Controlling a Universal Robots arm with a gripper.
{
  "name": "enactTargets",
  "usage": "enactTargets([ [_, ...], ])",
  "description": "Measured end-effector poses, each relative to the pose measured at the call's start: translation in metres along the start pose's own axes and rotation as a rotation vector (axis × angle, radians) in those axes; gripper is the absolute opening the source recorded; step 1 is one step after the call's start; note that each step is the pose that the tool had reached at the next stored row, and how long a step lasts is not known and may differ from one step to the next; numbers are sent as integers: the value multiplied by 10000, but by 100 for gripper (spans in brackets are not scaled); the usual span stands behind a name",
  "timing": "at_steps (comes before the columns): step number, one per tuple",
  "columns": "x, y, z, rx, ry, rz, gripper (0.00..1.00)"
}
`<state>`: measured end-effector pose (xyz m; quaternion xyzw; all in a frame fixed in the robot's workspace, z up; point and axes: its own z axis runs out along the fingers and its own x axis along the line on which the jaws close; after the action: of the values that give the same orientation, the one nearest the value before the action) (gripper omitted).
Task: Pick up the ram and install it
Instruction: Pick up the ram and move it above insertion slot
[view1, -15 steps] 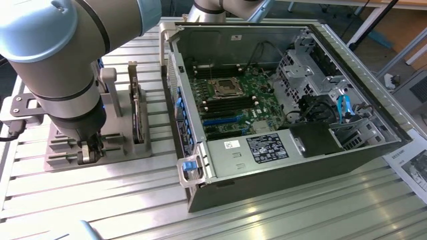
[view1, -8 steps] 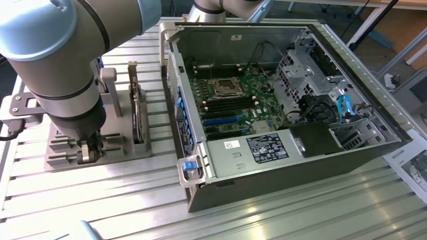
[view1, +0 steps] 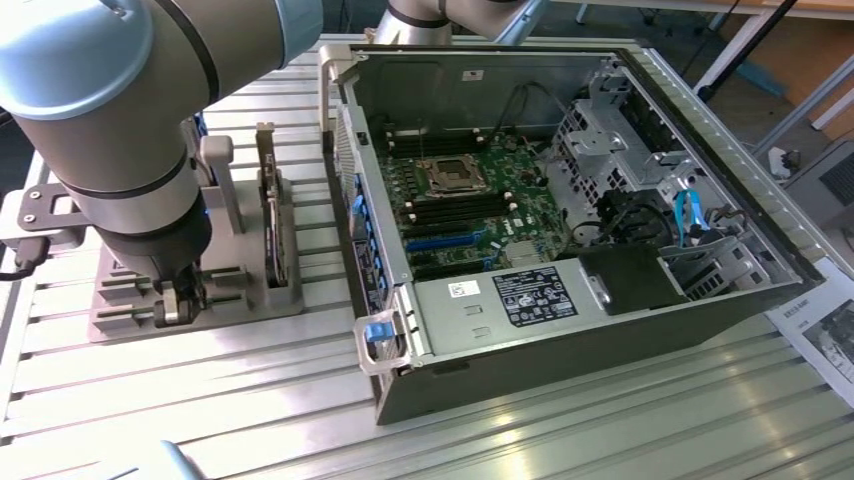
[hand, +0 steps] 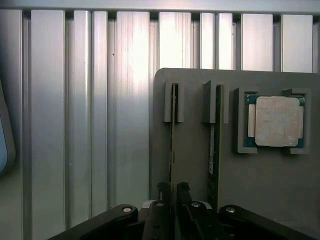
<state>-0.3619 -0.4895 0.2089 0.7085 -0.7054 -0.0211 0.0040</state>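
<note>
Grasping is judged to be the step in hand: the black gripper (hand: 172, 192) is set astride the middle of the ram (hand: 173, 130), a thin green circuit-board stick standing on edge in the slotted posts of a flat grey plastic holder (hand: 192, 150). Whether the claw is clamped on the stick cannot be told. In the exterior view the holder is found at about nine o'clock from the open dark computer case (view1: 561, 375). A grip square on the thin faces and a straight pull are judged necessary, lest the board be bent.
</note>
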Motion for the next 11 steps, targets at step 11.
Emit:
enactTargets([
  [11,0,0,0,0,1,0,12],
])
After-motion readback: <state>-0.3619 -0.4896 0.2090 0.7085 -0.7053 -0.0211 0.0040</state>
